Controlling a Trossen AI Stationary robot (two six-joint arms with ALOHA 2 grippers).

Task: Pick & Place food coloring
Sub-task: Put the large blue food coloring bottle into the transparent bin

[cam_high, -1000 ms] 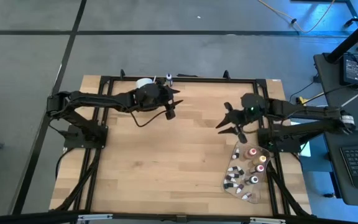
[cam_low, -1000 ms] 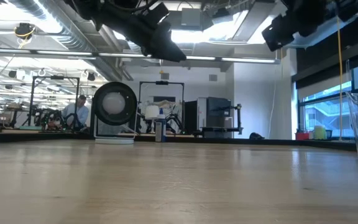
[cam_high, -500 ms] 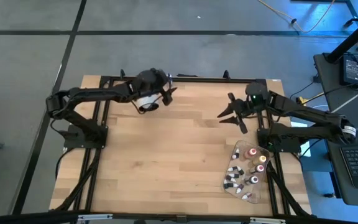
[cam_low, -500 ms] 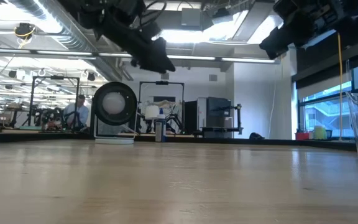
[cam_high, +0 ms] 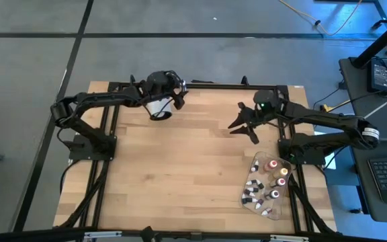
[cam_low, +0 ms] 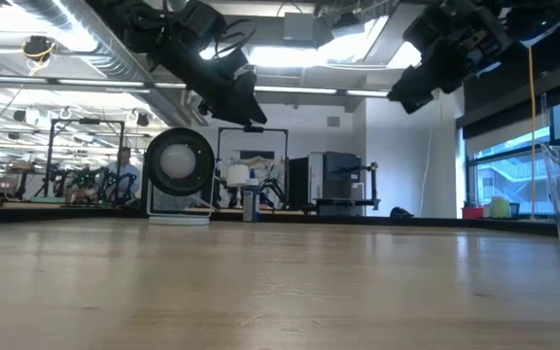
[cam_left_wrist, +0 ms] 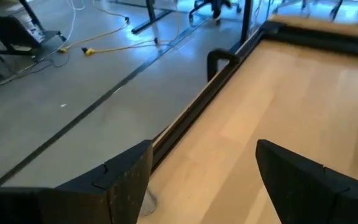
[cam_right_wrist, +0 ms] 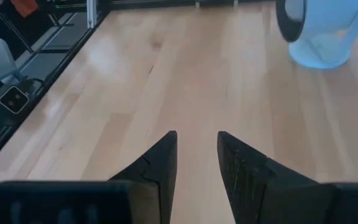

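The left gripper (cam_high: pixel 177 96) hangs above the table's far edge on the left side, its two dark fingers (cam_left_wrist: pixel 126 177) spread wide with nothing between them. A white cylinder (cam_high: pixel 156 107) sits just under the wrist in the high view; whether it rests on the table or belongs to the arm is hard to make out. In the low view both arms show only as dark shapes cut off by the upper frame.

The right gripper (cam_high: pixel 242 123) hovers above the far right part of the wooden table (cam_high: pixel 180 168), its fingers (cam_right_wrist: pixel 160 158) drawn near each other with a narrow gap, holding nothing.

The food coloring (cam_high: pixel 267 185) lies well apart from both grippers, near the table's right edge toward the front: small bottles with red, orange and dark contents, grouped on a clear tray (cam_high: pixel 245 200) whose outline is faint.

A black frame (cam_high: pixel 106 134) borders the table. Beyond it the low view shows a person (cam_low: pixel 122 173) seated far back, and windows.
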